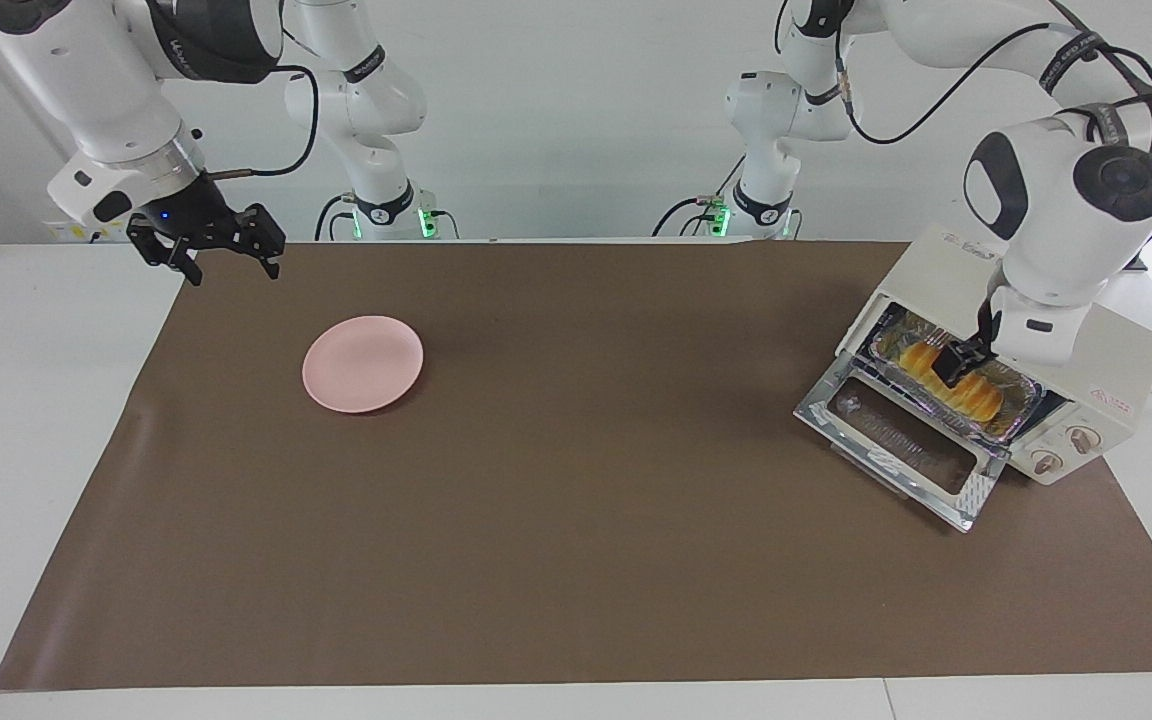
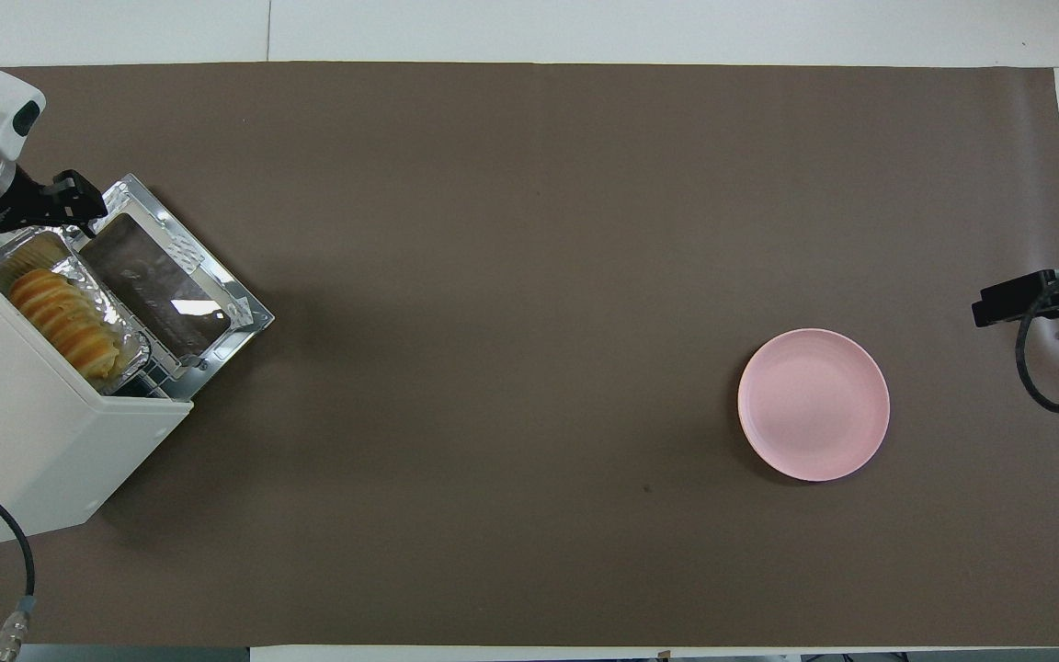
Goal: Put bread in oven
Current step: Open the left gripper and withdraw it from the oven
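Note:
The bread [image 1: 984, 398], a ridged golden loaf, lies in a crinkled foil tray [image 1: 1028, 388] on the rack in the mouth of the cream-white oven [image 1: 1121, 360]. The oven stands at the left arm's end of the table with its glass door [image 1: 896, 440] dropped open. In the overhead view the bread [image 2: 61, 313] and the tray [image 2: 19, 246] stick partly out of the oven [image 2: 24, 432] over the door [image 2: 171, 285]. My left gripper [image 1: 958, 365] is over the bread and the tray, and it also shows in the overhead view [image 2: 79, 198]. My right gripper [image 1: 231, 262] waits open and empty, raised over the right arm's end of the table.
A round pink plate [image 1: 363, 363] lies empty on the brown mat toward the right arm's end, and it also shows in the overhead view [image 2: 814, 405]. Two knobs [image 1: 1081, 437] sit beside the oven door. A cable [image 2: 5, 533] runs by the oven.

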Robot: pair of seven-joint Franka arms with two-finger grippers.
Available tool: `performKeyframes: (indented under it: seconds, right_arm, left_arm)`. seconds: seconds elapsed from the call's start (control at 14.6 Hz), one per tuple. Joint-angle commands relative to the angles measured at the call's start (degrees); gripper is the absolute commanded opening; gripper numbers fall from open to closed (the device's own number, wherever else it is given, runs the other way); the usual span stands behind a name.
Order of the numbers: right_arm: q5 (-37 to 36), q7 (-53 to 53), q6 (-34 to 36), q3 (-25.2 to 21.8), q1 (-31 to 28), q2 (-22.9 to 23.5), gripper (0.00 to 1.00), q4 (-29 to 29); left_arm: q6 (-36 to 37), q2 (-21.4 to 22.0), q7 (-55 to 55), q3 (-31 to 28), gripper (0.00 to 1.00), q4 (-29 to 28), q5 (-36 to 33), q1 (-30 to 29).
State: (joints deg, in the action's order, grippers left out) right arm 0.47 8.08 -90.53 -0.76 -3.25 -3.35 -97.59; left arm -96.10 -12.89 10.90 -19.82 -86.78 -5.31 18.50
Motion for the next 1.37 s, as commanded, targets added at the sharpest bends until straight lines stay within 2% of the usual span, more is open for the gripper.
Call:
performKeyframes:
  seconds: [0.0, 0.14, 0.21, 0.27, 0.41, 0.48, 0.62, 0.75, 0.89, 0.96, 1.3]
  right_arm:
    - [0.49, 0.71, 0.09, 0.50, -0.88, -1.13, 1.00, -1.11]
    - [0.58, 0.71, 0.09, 0.50, -0.80, -1.13, 1.00, -1.11]
    - [0.49, 0.71, 0.09, 0.50, -0.88, -1.13, 1.00, -1.11]
    - [0.49, 0.71, 0.09, 0.50, -0.88, -1.13, 1.00, -1.11]
    - [0.49, 0.71, 0.09, 0.50, -0.88, -1.13, 1.00, -1.11]
    - [0.49, 0.71, 0.09, 0.50, -0.88, -1.13, 1.00, -1.11]
    - [0.49, 0.71, 0.09, 0.50, -0.88, -1.13, 1.00, -1.11]
    - [0.49, 0.71, 0.09, 0.50, -0.88, -1.13, 1.00, -1.11]
    - [0.58, 0.71, 0.09, 0.50, -0.88, -1.13, 1.00, -1.11]
    - [0.49, 0.71, 0.09, 0.50, -0.88, -1.13, 1.00, -1.11]
    - [0.58, 0.71, 0.09, 0.50, -0.88, -1.13, 1.00, -1.11]
  left_arm:
    - [5.81, 5.14, -5.96, 0.31, 1.00, -1.02, 3.90, -0.13]
    - [9.25, 7.51, -7.20, 0.92, 1.00, -1.20, 5.82, -0.03]
    - [9.79, 7.96, -7.38, 3.97, 1.00, -1.11, 7.66, -1.17]
    - [11.01, 7.88, -7.38, 10.53, 1.00, -0.85, 8.03, -7.45]
    - [11.99, 8.32, -7.47, 28.62, 1.00, -0.58, 7.68, -23.77]
    - [11.20, 9.36, -7.12, 33.22, 1.00, -1.54, 7.68, -27.95]
    - [12.07, 9.64, -6.94, 33.01, 1.00, -1.90, 7.68, -27.37]
    - [14.96, 13.04, -7.82, 33.09, 1.00, -2.60, 7.68, -27.37]
    - [13.23, 15.87, -7.65, 33.10, 1.00, -7.07, 7.68, -25.10]
    - [8.87, 16.14, -7.12, 33.09, 1.00, -8.57, 7.68, -24.83]
    - [9.26, 16.41, -7.99, 31.26, 1.00, -8.94, 7.68, -23.68]
